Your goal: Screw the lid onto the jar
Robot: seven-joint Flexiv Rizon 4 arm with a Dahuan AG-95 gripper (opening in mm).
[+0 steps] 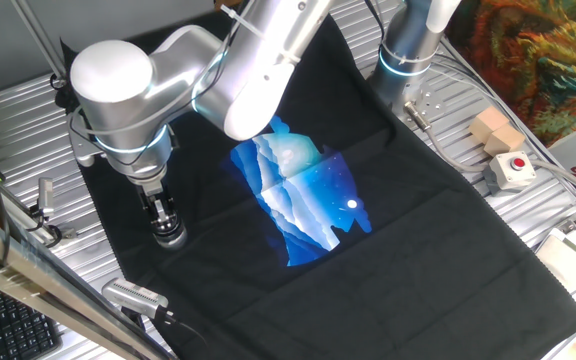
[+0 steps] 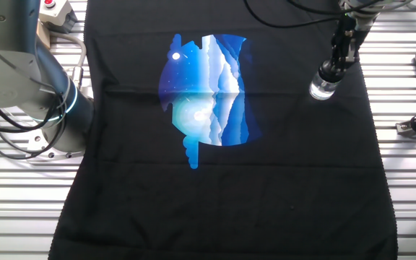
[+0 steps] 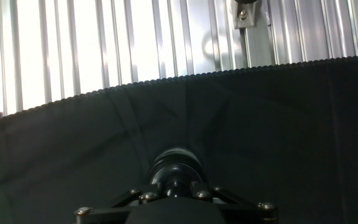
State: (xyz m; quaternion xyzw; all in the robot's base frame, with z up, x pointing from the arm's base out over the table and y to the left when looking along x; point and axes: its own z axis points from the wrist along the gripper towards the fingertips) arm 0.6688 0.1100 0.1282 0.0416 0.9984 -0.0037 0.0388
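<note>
Still and pointing straight down, the gripper (image 1: 165,222) is seen at the jar (image 1: 170,238), which it holds upright above the black cloth (image 1: 418,230) near the cloth's edge, well apart from the blue print (image 1: 303,195) at the middle. In the other fixed view the jar (image 2: 323,87) shows as a clear, shining cylinder directly under the fingers (image 2: 336,59), so the vertical hold is judged to keep the lid's axis in line with the jar's thread.

The lid (image 3: 177,167) is visible in the hand view as a dark round cap just beyond the fingertips. It appears to be gripped between the fingers, which stand narrow around it. Whether the lid is fully seated or only resting on the jar's mouth cannot be told; the joint between them is not clear enough in any view.

The cloth lies flat below the jar and does not steady it, and the lid is not being turned. Nothing but the gripper is seen steadying the jar.

The ribbed tabletop (image 3: 104,43) is seen beyond the cloth edge in the hand view. A box with a red button (image 1: 509,168) lies far off at the other side and plays no part.

Step in hand, as judged: holding the jar still above the cloth. Risk noted: cross-threading if the hold tilts, or the jar turning with the lid.
</note>
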